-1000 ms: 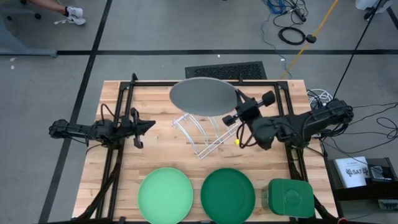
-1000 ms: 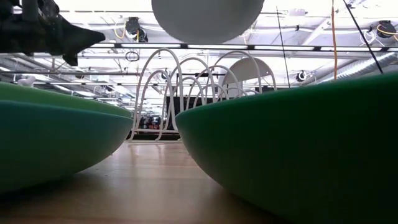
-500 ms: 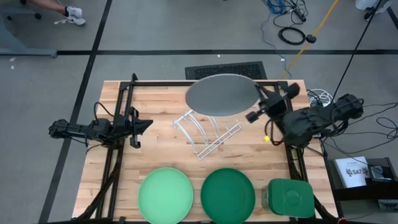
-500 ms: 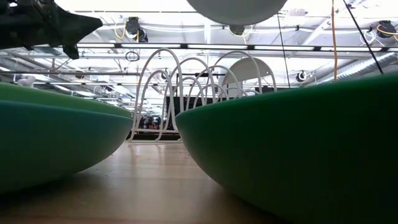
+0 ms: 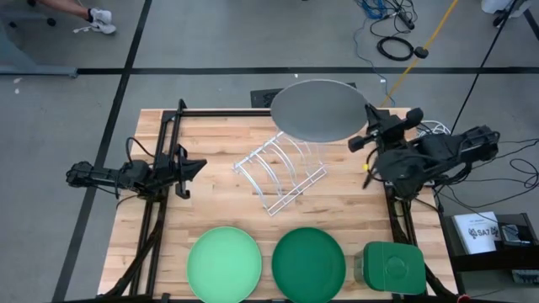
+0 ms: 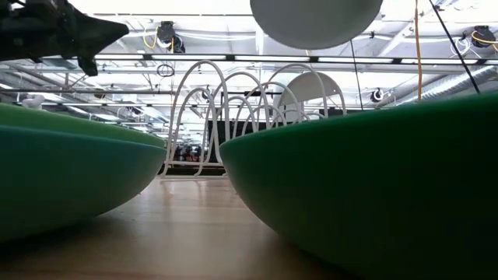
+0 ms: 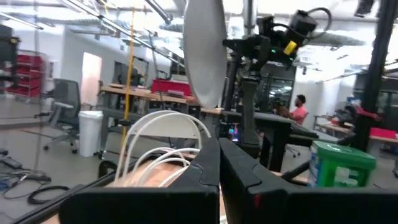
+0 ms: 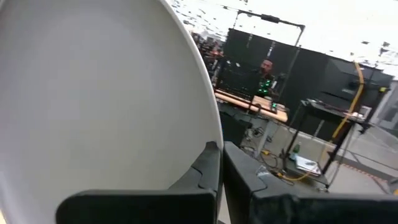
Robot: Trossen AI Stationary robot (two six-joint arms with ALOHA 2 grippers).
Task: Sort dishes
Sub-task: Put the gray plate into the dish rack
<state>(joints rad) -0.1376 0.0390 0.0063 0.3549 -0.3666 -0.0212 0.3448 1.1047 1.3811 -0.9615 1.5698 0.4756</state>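
My right gripper is shut on the grey plate, which it holds in the air over the table's far right, above and beyond the white wire rack. The plate also shows in the low view and the left wrist view. The light green plate and the dark green plate lie flat on the table's near edge. The teal plate is under the light green plate. My left gripper is shut and empty at the table's left. My right gripper pinches the grey plate's rim between its two fingers, at the plate's right side. The fingers come from the table's right. The plate is lifted clear of the table and the rack, and it is tilted.
A green square lidded container stands at the near right corner, beside the dark green plate. The wire rack stands in the table's middle with its hoops up. Black frame rails run along the table's left, right and far sides.
My right gripper has gone toward the table's right and far edges with the grey plate. The plate has moved from above the rack to beyond the rack's far right, staying clear of it.
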